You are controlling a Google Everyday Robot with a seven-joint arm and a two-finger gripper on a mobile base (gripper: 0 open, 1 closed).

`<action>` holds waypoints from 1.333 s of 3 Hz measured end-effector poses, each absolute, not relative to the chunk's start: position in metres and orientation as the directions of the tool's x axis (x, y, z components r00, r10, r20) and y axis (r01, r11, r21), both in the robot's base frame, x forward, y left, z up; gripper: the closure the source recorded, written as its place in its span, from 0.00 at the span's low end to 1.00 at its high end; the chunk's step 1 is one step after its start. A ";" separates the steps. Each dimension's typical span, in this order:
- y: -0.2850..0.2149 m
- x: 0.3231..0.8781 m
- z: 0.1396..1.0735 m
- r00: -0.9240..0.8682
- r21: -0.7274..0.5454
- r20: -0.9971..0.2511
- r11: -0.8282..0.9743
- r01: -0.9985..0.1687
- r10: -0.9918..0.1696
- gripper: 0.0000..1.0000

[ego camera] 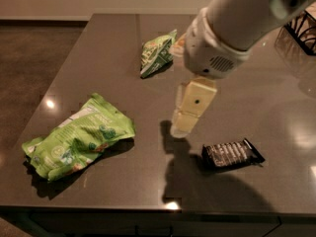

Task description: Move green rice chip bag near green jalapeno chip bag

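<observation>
— Camera view, down onto a dark grey glossy worktop (98, 58). Whereabouts of the large crinkled lime-green rice chip bag (79, 137)?
— Lying flat at the near left, white patch up, close to the left edge. Well apart from the cream-coloured gripper (180, 128).
— And the small puffy darker green jalapeno chip bag (157, 53)?
— Far side, around the middle, well apart from the rice chip bag.
— Position of the gripper?
— Hanging from the thick white arm (237, 19), slanting in from the far right. Tip held well above bare worktop, nearer than the jalapeno chip bag and right of the rice chip bag. Open or closed: open.
— Anything else?
— Flat black wrapper with a clear ribbed window (232, 154), near right, just beside the gripper tip. Black wire basket (303, 28) at the far right edge.
</observation>
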State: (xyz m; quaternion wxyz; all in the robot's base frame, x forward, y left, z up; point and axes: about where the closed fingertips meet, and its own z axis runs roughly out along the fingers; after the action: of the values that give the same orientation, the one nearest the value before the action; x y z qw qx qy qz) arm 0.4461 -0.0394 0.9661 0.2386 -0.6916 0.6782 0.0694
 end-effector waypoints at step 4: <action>0.142 0.429 0.869 0.289 -0.161 -0.370 -0.246 -0.956 -0.883 0.00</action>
State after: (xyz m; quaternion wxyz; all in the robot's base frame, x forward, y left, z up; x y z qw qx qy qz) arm 0.4294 0.1425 0.8691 0.1791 -0.7826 0.5874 0.1019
